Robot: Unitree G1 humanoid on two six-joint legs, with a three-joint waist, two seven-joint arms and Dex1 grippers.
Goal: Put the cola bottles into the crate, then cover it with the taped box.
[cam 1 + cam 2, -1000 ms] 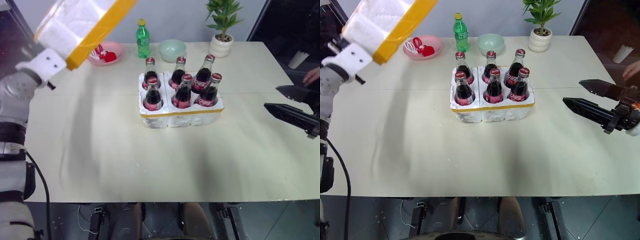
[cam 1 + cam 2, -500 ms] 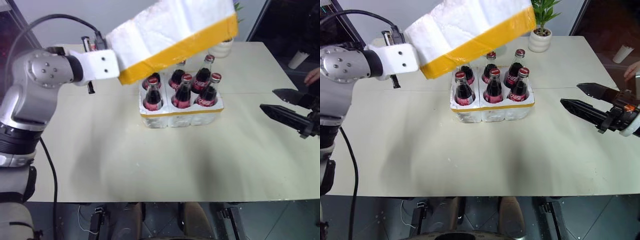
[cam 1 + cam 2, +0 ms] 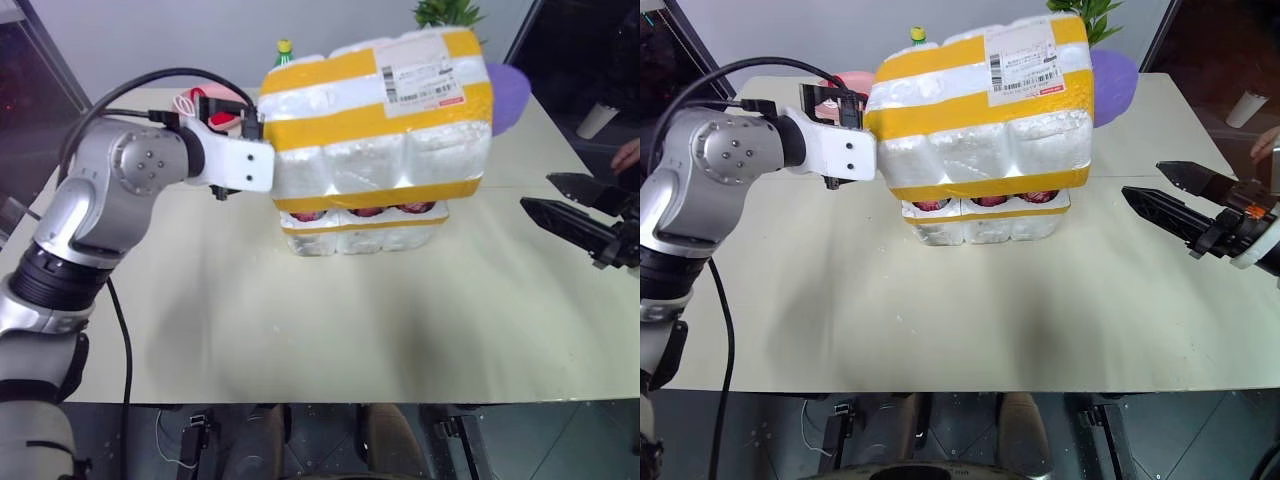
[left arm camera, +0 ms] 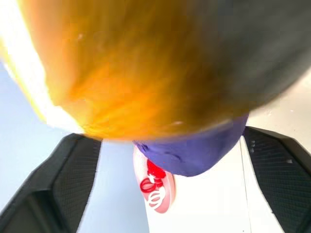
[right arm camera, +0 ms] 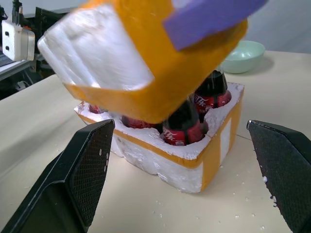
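Observation:
The taped box [image 3: 380, 115], white foam with yellow bands and a shipping label, hangs slightly tilted over the crate [image 3: 360, 235], its rim just above the crate's top. It hides most of the cola bottles [image 5: 187, 128]; only their red labels and dark bodies show below it. My left gripper [image 4: 167, 138] is at the box's left end with its fingers [image 4: 63, 170] spread wide, open. My right gripper [image 3: 1143, 185] hovers open to the right of the crate, apart from it.
A pink dish [image 4: 158, 191] with red things and a green bottle [image 3: 284, 46] stand behind the box. A pale green bowl [image 5: 243, 56] and a potted plant [image 3: 440, 12] sit further back; a white cup [image 3: 598, 118] is off to the right, beyond the table's edge. A person's hand [image 3: 628, 152] shows at the right edge.
My left arm swung the taped box to the right, levelled it and brought it over the bottles. The right gripper stayed where it was.

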